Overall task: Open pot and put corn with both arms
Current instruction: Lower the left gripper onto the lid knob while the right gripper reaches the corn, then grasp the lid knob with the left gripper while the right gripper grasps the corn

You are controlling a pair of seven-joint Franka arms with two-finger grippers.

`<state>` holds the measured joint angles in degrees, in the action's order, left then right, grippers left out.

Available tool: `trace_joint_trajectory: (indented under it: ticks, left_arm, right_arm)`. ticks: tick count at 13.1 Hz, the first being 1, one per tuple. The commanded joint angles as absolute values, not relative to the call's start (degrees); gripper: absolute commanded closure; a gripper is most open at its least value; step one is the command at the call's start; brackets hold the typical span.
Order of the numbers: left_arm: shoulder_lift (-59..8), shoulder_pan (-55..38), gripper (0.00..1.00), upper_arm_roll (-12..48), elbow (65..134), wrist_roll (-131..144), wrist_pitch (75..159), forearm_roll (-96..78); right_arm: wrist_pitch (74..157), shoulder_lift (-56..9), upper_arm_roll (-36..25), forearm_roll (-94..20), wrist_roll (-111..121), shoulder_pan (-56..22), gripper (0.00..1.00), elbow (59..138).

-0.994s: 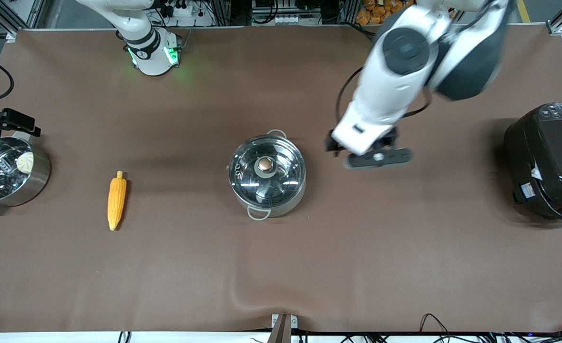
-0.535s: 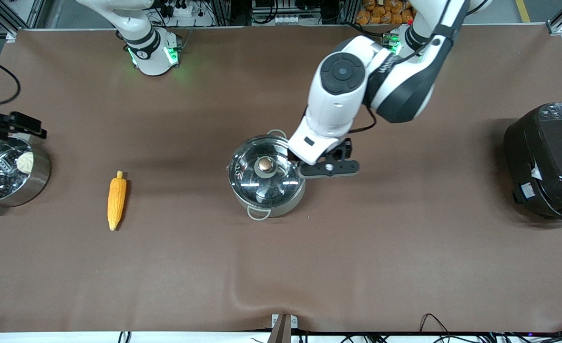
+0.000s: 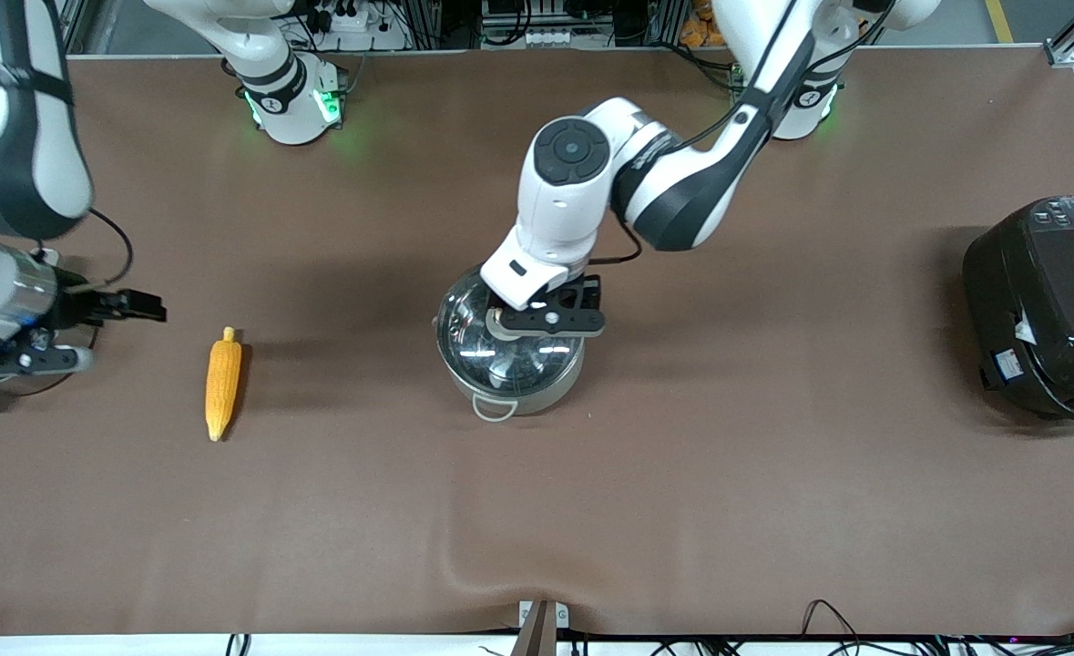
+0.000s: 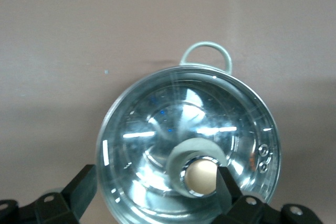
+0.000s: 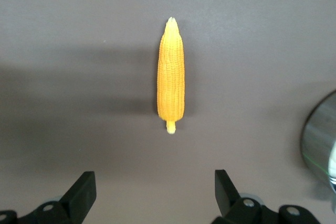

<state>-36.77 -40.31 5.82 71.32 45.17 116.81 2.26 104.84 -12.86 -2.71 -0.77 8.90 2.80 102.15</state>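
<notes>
The steel pot (image 3: 520, 384) stands mid-table with its glass lid (image 3: 475, 328) on. My left gripper (image 3: 546, 321) hangs over the lid and hides the knob in the front view. In the left wrist view it (image 4: 155, 195) is open, and the copper-coloured knob (image 4: 201, 177) lies close to one finger (image 4: 224, 188), on the lid (image 4: 157, 124). The corn (image 3: 223, 383) lies on the table toward the right arm's end. My right gripper (image 3: 35, 357) is in the air beside it. In the right wrist view it (image 5: 155, 192) is open and empty, and the corn (image 5: 171, 77) lies ahead, stub end toward the fingers.
A big black rice cooker (image 3: 1047, 310) stands at the left arm's end of the table. The rim of another steel pot (image 5: 317, 140) shows at the edge of the right wrist view; the right arm covers it in the front view.
My left gripper has swung from beside the pot to over its lid. My right arm has come in from the table's end toward the corn and now covers the other steel pot.
</notes>
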Motion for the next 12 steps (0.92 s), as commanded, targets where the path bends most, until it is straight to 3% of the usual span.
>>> trace_joint_trajectory:
  ticks: [1, 5, 8, 12]
  left_arm:
    - [-38.49, -44.02, 0.0, 2.91, 69.26, 47.2, 118.74, 2.29]
    - [-40.43, -46.84, 0.0, 1.49, 69.26, 47.2, 120.14, 2.29]
    - [-41.31, -47.55, 0.18, 1.23, 69.35, 47.11, 121.2, 2.29]
    - [-42.63, -48.16, 0.17, 0.53, 69.43, 46.67, 123.31, 2.46]
  right_arm:
    - [108.09, -13.61, -2.81, -1.05, 10.54, 3.43, 0.0, 105.2]
    - [117.39, -20.99, -2.81, -1.05, 14.04, 2.11, 0.0, 104.94]
    - [124.36, -26.36, -2.81, -1.05, 16.61, 2.81, 0.0, 104.94]
    - [126.64, -30.22, -2.81, -1.14, 16.61, 2.9, 0.0, 104.85]
